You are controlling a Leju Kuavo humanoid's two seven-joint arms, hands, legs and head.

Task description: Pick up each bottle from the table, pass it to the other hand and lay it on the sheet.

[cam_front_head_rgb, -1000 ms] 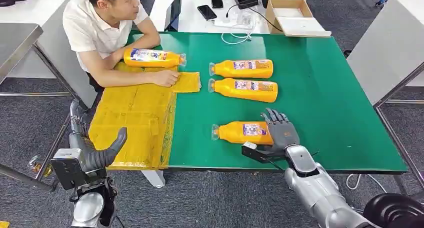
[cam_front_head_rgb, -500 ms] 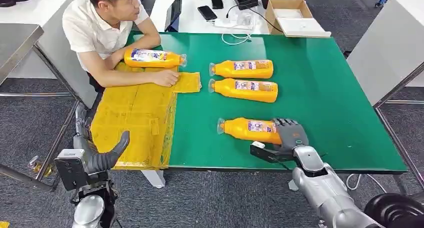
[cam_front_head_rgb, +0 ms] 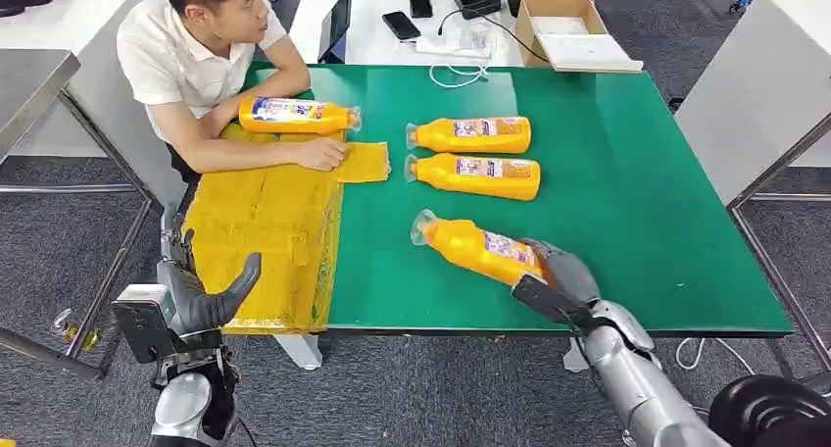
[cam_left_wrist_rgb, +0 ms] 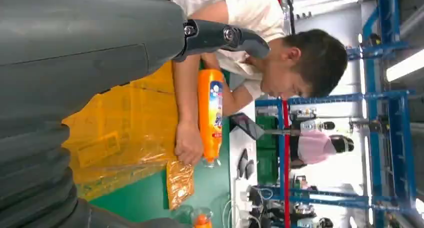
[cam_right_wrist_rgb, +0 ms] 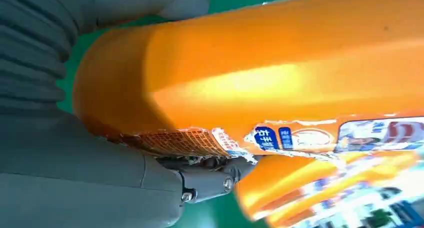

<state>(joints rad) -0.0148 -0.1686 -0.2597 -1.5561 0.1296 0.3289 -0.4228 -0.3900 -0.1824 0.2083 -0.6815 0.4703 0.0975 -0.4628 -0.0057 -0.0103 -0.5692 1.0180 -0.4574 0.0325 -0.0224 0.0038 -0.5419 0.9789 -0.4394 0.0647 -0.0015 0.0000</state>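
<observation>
My right hand (cam_front_head_rgb: pixel 561 275) fingers grip the base of one bottle (cam_front_head_rgb: pixel 475 248), tilted, near the bench (cam_front_head_rgb: pixel 637 173) front edge. My left hand (cam_front_head_rgb: pixel 211 300) is empty, fingers apart, beside the sheet (cam_front_head_rgb: pixel 265 231) at the bench's left edge.

Both arms (cam_front_head_rgb: pixel 627 378) are silver metal with rounded, segmented shells. The right hand (cam_front_head_rgb: pixel 554 275) is dark grey with a black block at the wrist; the left hand (cam_front_head_rgb: pixel 211 300) has a grey ribbed cover, a thick thumb, a finger with small screws (cam_left_wrist_rgb: pixel 189 30), and what looks like a black box beside its wrist.
</observation>
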